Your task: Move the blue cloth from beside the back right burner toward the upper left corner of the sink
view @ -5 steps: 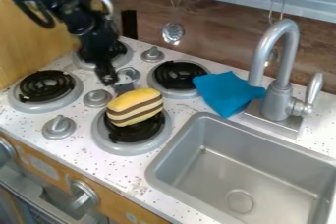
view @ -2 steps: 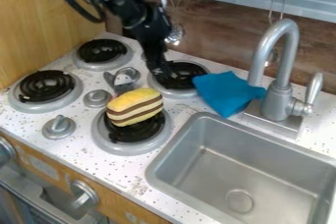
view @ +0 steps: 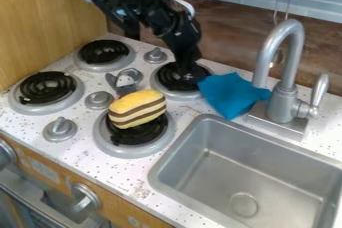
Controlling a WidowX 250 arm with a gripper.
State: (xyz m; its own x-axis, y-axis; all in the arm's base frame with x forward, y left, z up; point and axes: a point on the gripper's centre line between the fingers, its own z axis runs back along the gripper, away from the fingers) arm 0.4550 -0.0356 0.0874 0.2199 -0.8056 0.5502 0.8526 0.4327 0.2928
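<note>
I have the black arm coming in from the top edge, left of the middle of the frame, with its gripper hanging down over the right part of the rear burner just above the centre of the frame. The gripper is dark against the dark coil, so I can't tell whether it is open or closed, or whether it touches the coil. Nearest to it I see the blue cloth, lying crumpled right of centre, between that burner and the base of the silver faucet; its left edge looks to me as if it overlaps the burner's rim, though the slant makes that hard to judge. Left of centre and lower down, a yellow, brown-striped soft toy rests on the front burner, and just behind it sits a small grey toy by a round knob. Two more burners are on my left: one at upper left, the other near the left edge, with grey knobs set between the burners. The metal sink takes up the lower right of the frame, let into the white speckled worktop.
</note>
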